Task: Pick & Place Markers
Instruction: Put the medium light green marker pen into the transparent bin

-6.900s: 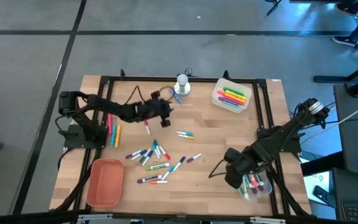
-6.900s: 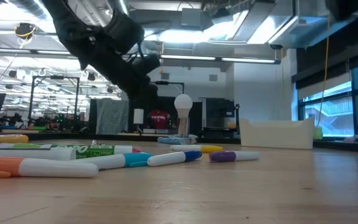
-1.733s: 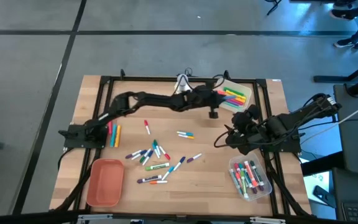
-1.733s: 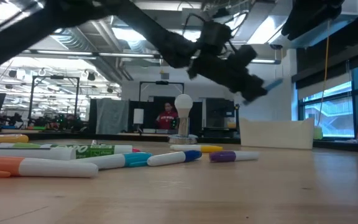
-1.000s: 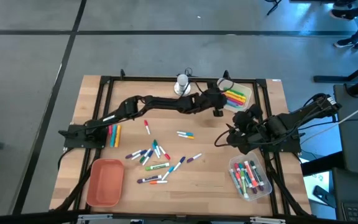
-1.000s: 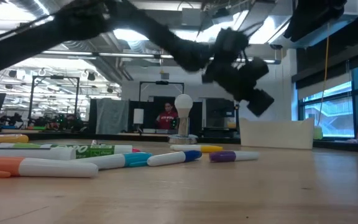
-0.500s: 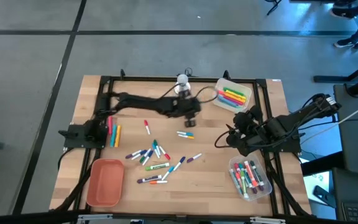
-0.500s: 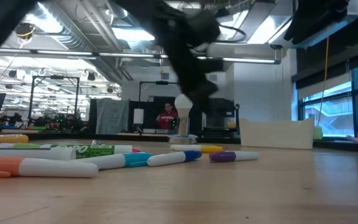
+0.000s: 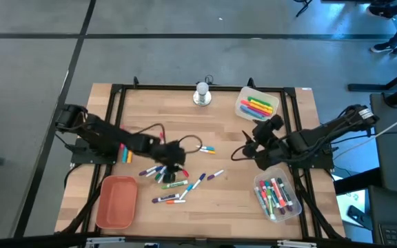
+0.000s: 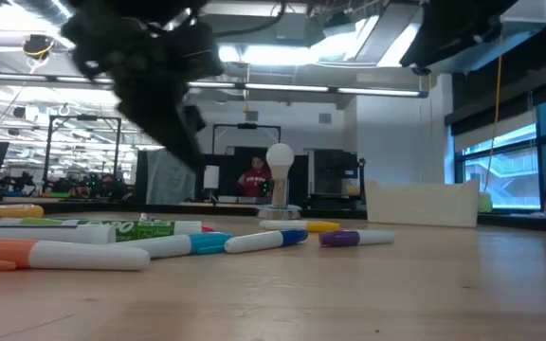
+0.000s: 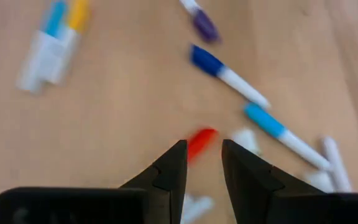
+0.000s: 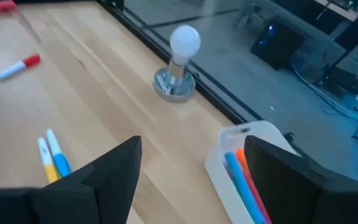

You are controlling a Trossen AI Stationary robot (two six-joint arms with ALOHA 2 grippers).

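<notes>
Several markers [image 9: 167, 176] lie loose in a pile on the middle of the wooden table; in the low view they lie in a row [image 10: 112, 237]. My left gripper [image 9: 173, 167] hangs over this pile, fingers pointing down, open with a narrow gap and holding nothing. In the left wrist view [image 11: 202, 149] a red-capped marker [image 11: 201, 142] lies below the gap, with blue-capped ones [image 11: 229, 74] beside it. My right gripper [image 9: 251, 147] waits at the table's right side, open wide [image 12: 194, 155] and empty.
A white tray of bright markers [image 9: 256, 107] sits at the far right, and a clear bin of markers [image 9: 276, 198] at the near right. A red tray [image 9: 117, 201] sits near left. A light bulb on a round silver base stands at the far edge. More markers [image 9: 125, 146] lie by the left arm.
My left gripper has swung from beside the white tray at the far right toward the table's left and near edge, and has come down over the pile of markers in the middle. The markers on the table have stayed where they were.
</notes>
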